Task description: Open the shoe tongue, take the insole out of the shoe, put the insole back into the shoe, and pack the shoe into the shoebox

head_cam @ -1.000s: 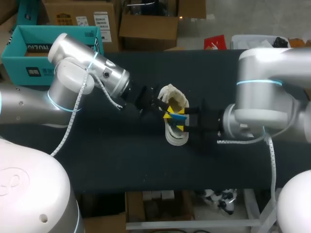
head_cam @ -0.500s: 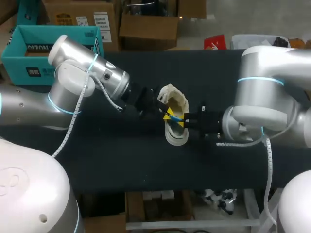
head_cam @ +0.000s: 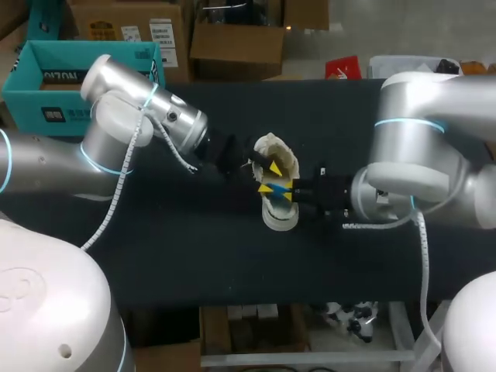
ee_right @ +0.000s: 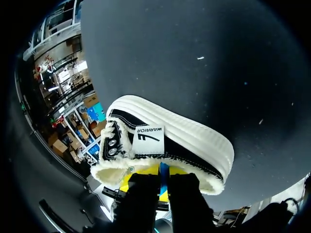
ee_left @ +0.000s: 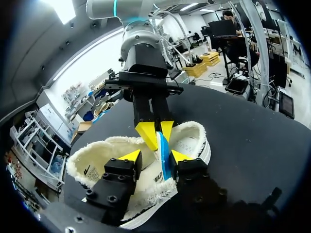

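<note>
A white fleece-lined shoe (head_cam: 283,157) stands on its sole mid-table, black side panel toward my right wrist camera (ee_right: 165,136). A thin blue insole (ee_left: 165,155) stands up out of its opening. My right gripper (head_cam: 286,194) comes in from the right and is shut on the insole's edge (ee_right: 164,172), its yellow tips pinched together (ee_left: 156,133). My left gripper (head_cam: 270,178) reaches in from the left over the shoe's opening. It is open (ee_left: 154,156), the insole standing loose between its spread tips. The teal shoebox (head_cam: 31,93) sits at the far left.
Dark cloth covers the table (head_cam: 194,256); bare cloth surrounds the shoe on the near side and the far side. Both arms meet over the shoe at the middle.
My right gripper moved in a little to the left and closed on the blue insole. My left gripper, shut before, has spread its fingers and let go.
</note>
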